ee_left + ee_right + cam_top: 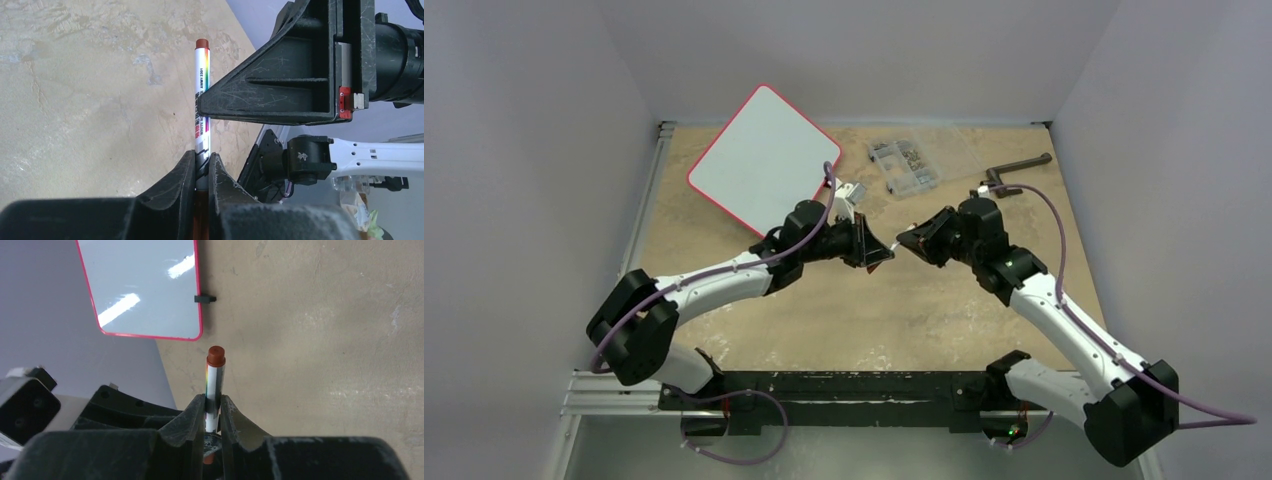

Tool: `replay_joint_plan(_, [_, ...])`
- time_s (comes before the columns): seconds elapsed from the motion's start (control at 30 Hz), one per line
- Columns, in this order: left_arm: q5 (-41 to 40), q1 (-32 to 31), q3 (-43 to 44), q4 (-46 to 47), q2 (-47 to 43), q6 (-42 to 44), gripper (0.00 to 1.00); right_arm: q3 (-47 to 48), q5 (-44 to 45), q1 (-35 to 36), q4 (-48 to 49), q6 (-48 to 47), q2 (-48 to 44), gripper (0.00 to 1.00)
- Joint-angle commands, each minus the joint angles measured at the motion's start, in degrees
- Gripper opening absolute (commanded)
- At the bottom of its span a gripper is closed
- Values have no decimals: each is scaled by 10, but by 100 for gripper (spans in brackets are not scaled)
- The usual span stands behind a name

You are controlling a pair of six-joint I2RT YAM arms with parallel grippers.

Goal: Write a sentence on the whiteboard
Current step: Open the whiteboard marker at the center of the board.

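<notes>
A white marker [202, 100] with a rainbow stripe and dark red ends hangs above the table between both arms. My left gripper [201, 155] is shut on one end of it. My right gripper [213, 399] is shut on the marker's [214, 382] barrel, and one of its fingers [270, 92] crosses in front of the marker in the left wrist view. In the top view the two grippers [879, 252] [911, 243] meet tip to tip. The whiteboard [764, 160] lies tilted at the back left, apart from both grippers. Its white face [145, 285] shows no sentence.
A small clear parts box [904, 165] sits at the back centre. A dark handled tool [1019, 170] lies at the back right. A black foot [205, 298] sticks out from the board's red rim. Grey walls close in the table on three sides.
</notes>
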Motion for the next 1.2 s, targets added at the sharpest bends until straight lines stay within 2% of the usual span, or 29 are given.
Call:
replay_joint_plan(0.0, [60, -6, 51, -31, -21, 48, 0, -2, -64, 7, 53, -70, -28, 29])
replay_joint_plan(0.17, [72, 1, 58, -71, -41, 87, 0, -12, -71, 7, 52, -113, -64, 63])
replay_joint_plan(0.3, [88, 14, 63, -94, -63, 117, 0, 3, -76, 7, 27, -159, -72, 81])
replay_joint_plan(0.5, [212, 72, 69, -96, -79, 128, 0, 22, -93, 7, 22, -225, -85, 98])
replay_joint_plan(0.63, [270, 105, 78, -103, -82, 135, 0, 18, -82, 7, 44, -240, -115, 99])
replay_joint_plan(0.73, [291, 108, 104, -160, -84, 181, 0, 33, -139, 7, 55, -281, -112, 99])
replay_joint_plan(1.03, [381, 109, 184, -276, -81, 251, 0, 57, -201, 7, 70, -320, -106, 99])
replay_joint_plan(1.17, [411, 109, 210, -312, -87, 269, 0, 47, -248, 7, 112, -328, -110, 91])
